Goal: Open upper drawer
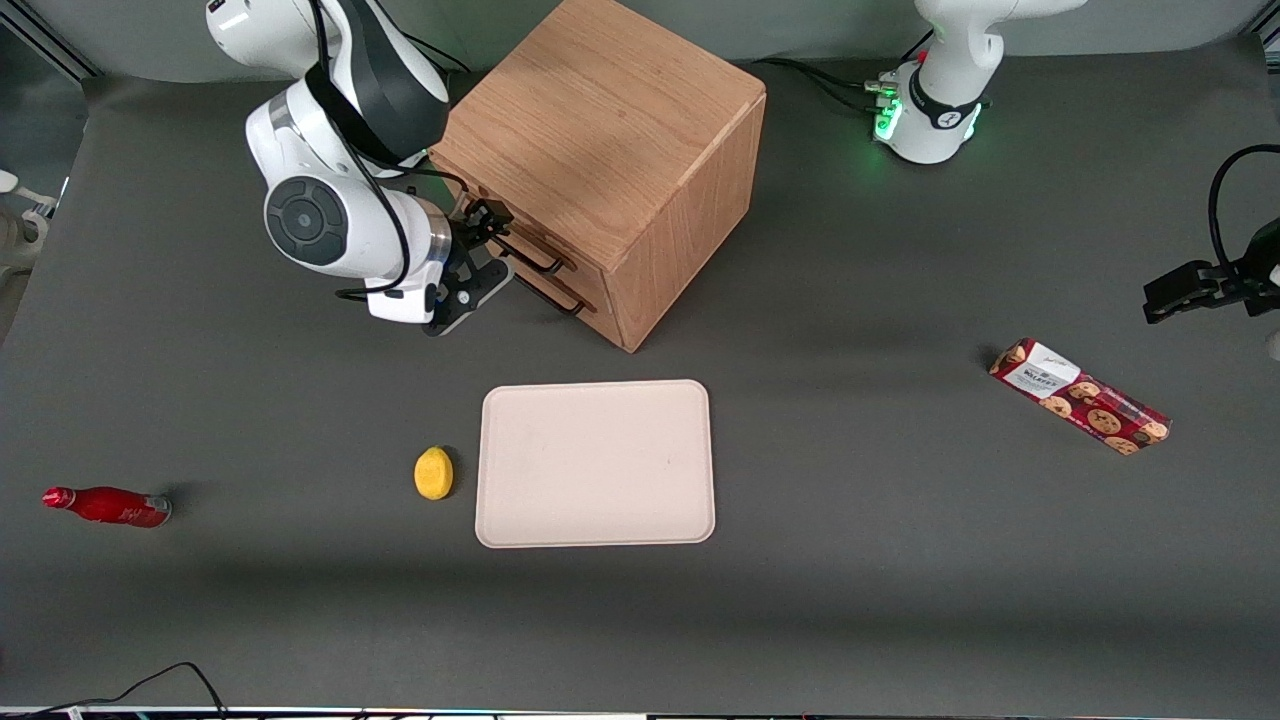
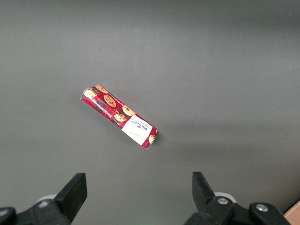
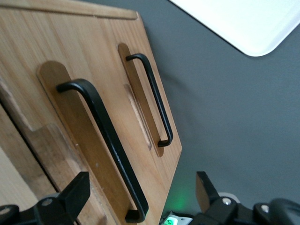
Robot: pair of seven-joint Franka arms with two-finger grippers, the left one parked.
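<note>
Your gripper is right in front of the wooden cabinet, close to the upper drawer. Its two fingers are spread apart, one on each side of the black bar handle, not touching it. The drawer looks closed. The lower drawer sits just under it.
</note>
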